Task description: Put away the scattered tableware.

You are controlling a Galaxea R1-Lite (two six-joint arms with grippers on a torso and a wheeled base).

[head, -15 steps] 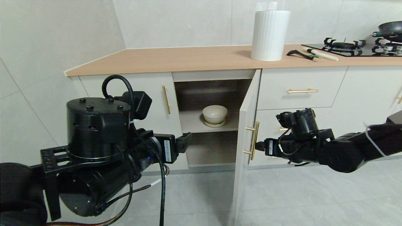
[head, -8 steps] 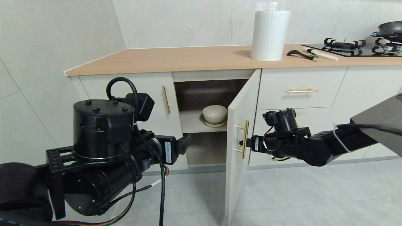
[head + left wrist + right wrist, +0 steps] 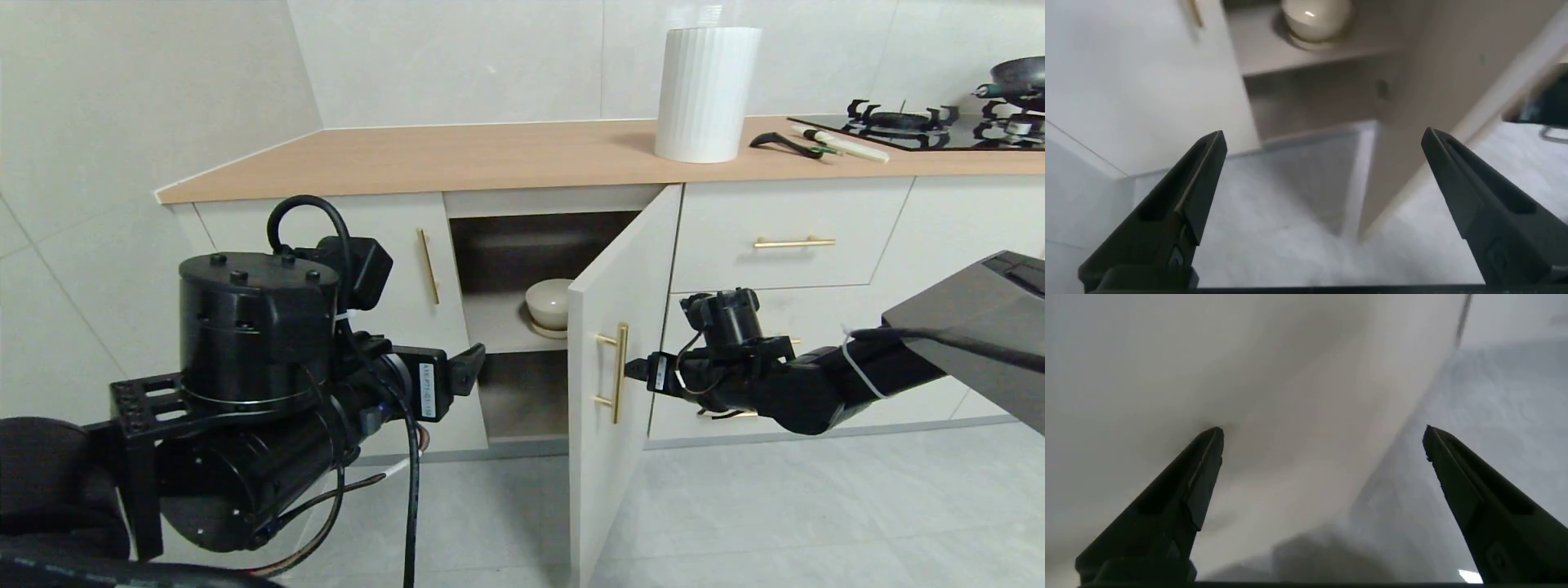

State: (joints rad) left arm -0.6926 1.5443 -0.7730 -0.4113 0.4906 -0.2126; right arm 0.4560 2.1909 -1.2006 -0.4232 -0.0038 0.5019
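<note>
The bowl (image 3: pixel 549 300) sits on the cabinet shelf, behind the half-open door (image 3: pixel 629 269). The right gripper (image 3: pixel 635 371), fingers spread, is just beside the door's upright handle (image 3: pixel 620 371). The left gripper (image 3: pixel 469 367), also spread, hangs well apart.

Bowl (image 3: pixel 549 304) on the cupboard shelf (image 3: pixel 495 320) at 12 o'clock, partly behind the door (image 3: pixel 608 457); canister (image 3: pixel 706 94) on the bench (image 3: pixel 457 155) at 1 o'clock.

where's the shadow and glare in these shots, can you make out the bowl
head view: cupboard interior in shadow, pale bowl stands out behind the door edge, vase casts a soft shadow on the counter; left wrist view: small glint on the bowl; right wrist view: soft shadow across the door, no glare
</note>
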